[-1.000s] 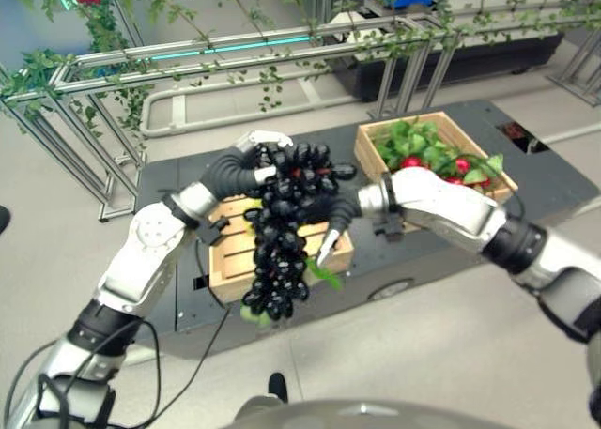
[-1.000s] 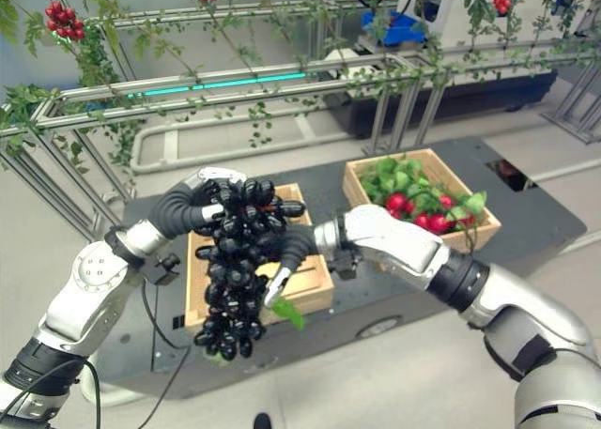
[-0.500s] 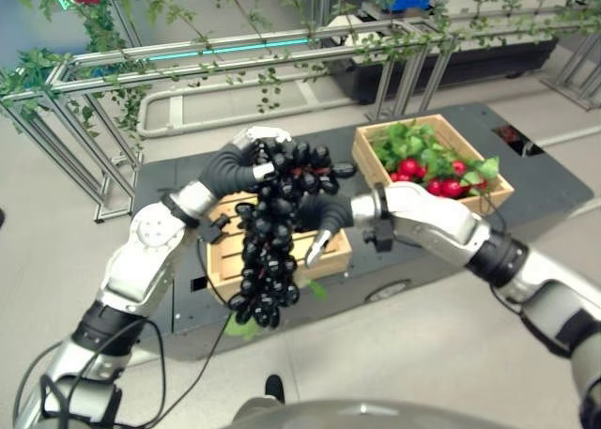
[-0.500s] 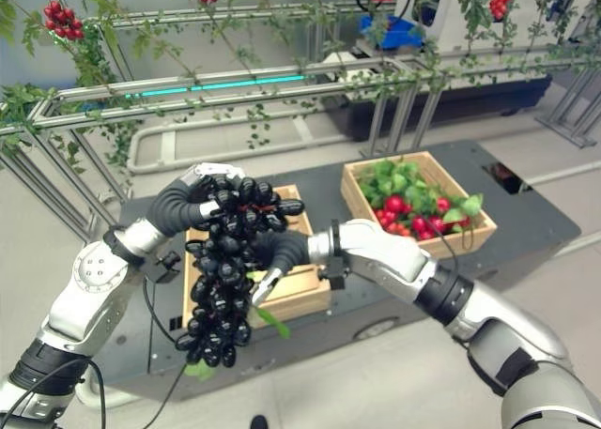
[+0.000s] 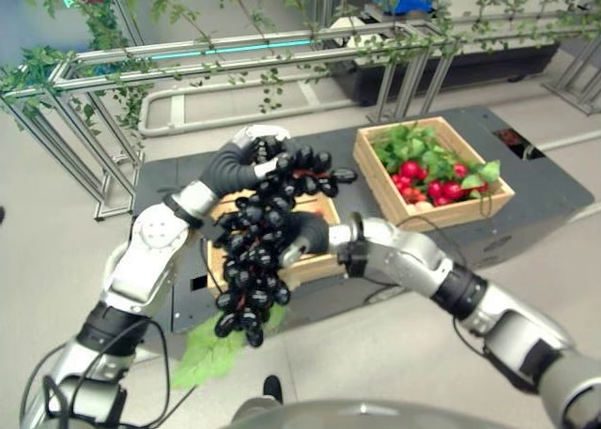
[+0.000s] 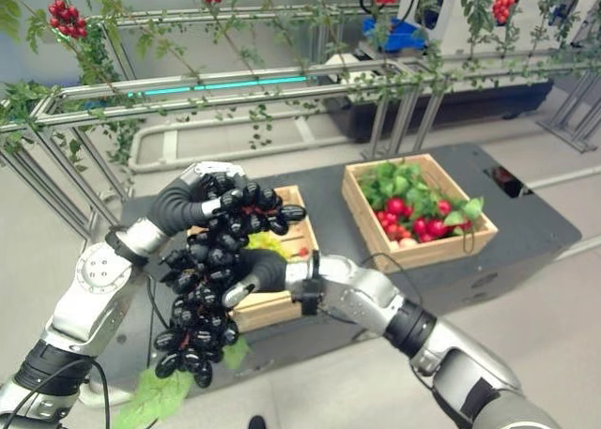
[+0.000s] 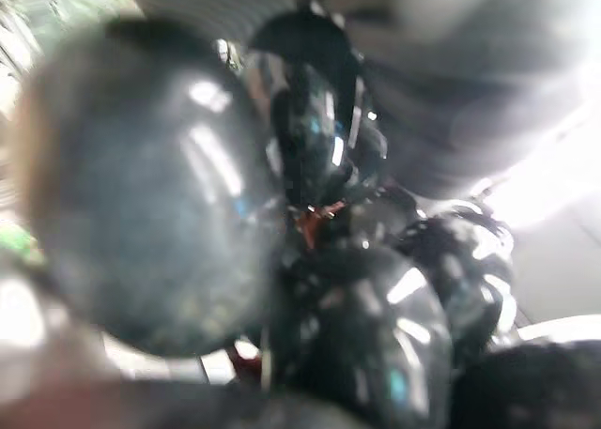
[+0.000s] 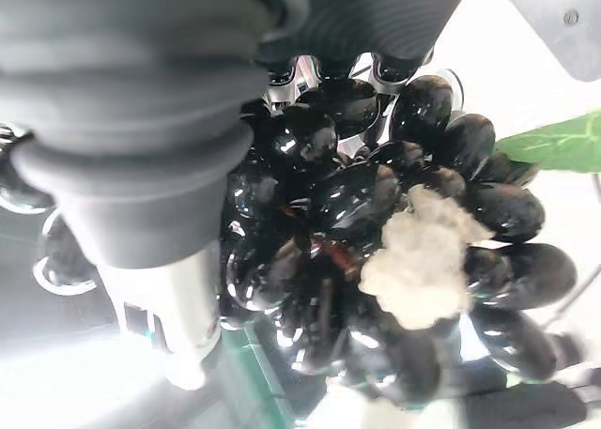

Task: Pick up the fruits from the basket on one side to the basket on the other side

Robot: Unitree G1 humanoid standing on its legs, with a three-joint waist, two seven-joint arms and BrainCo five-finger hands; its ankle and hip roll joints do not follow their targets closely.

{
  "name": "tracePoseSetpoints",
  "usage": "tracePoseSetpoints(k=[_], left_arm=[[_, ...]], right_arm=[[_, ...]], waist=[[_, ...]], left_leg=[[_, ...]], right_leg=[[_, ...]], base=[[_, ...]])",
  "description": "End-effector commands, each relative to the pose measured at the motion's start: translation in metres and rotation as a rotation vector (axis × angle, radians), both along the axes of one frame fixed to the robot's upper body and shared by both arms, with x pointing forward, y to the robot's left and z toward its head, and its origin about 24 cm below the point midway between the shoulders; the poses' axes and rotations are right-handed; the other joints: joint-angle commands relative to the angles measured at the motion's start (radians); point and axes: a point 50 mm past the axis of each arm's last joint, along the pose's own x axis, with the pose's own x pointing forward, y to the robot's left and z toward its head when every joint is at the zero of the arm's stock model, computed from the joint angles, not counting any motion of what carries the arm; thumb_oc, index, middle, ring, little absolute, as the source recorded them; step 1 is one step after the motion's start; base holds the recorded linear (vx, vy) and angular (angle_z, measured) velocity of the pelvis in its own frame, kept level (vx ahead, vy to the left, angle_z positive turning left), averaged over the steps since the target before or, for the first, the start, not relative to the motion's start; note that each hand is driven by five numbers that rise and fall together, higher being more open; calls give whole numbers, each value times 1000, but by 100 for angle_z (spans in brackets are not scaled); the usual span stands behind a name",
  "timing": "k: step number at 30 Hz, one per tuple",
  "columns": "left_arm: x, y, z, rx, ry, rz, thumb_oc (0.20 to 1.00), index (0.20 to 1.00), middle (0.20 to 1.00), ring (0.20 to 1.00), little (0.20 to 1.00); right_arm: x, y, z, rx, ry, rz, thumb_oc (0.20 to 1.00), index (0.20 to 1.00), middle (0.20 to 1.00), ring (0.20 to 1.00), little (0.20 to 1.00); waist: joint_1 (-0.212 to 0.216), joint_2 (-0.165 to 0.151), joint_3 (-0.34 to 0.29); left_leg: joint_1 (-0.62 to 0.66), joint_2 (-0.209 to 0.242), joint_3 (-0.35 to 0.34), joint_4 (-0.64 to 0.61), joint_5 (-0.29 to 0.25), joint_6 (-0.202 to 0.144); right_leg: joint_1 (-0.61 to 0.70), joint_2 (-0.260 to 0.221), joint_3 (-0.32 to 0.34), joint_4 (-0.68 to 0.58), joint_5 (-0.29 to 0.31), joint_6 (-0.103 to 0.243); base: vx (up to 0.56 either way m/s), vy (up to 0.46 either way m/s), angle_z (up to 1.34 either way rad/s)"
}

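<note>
Grapes (image 6: 211, 269), a long black bunch, hang in the air above the near wooden basket (image 6: 272, 302), at its left side. We hold the top of the bunch in our left hand (image 6: 192, 196), fingers curled round it. Our right hand (image 6: 246, 271) presses against the middle of the bunch from the side; we cannot tell how its fingers are set, since the fruit partly hides them. The far basket (image 6: 413, 251), to the right on the same dark platform (image 6: 526, 222), is full of red fruits (image 6: 399, 208) and green leaves. We judge the transfer as under way: the bunch is lifted but not yet placed. No writing is readable
</note>
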Motion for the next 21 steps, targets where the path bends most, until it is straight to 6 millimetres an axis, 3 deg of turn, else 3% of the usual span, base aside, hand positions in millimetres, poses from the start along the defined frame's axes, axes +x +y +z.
tracePoseSetpoints(k=[1, 18, 19, 20, 21], left_arm=[[2, -2, 33, -48, -173, 18, 200, 200, 200, 200, 200], [0, 0, 34, -45, -210, 51, 200, 200, 200, 200, 200], [0, 0, 34, -48, -212, 53, 200, 200, 200, 200, 200], [0, 0, 34, -49, -212, 58, 200, 200, 200, 200, 200], [0, 1, 34, -49, -214, 62, 200, 200, 200, 200, 200]], right_arm=[[-16, 24, 37, 184, -42, 133, 1000, 1000, 1000, 1000, 1000], [-21, 26, 38, 217, -27, 136, 1000, 1000, 1000, 1000, 1000], [-20, 25, 38, 219, -25, 132, 636, 636, 636, 636, 636], [-20, 25, 37, 222, -18, 124, 200, 200, 200, 200, 200], [-20, 25, 38, 225, -17, 124, 200, 200, 200, 200, 200]], waist=[[20, -37, -3], [20, -42, 0], [19, -42, -1], [19, -42, -1], [19, -42, -1]], left_leg=[[91, -27, 12, 7, -128, -44], [90, -28, 14, 7, -131, -41], [90, -29, 14, 7, -131, -40], [91, -29, 14, 7, -131, -40], [91, -29, 14, 7, -131, -40]], right_leg=[[-74, 12, 23, -16, 72, 26], [-77, 11, 22, -15, 74, 27], [-76, 11, 23, -15, 74, 28], [-76, 11, 23, -15, 75, 27], [-76, 11, 24, -16, 75, 27]], base=[[0, 0, 0], [0, 0, 0], [0, 0, 0], [0, 0, 0], [0, 0, 0]])
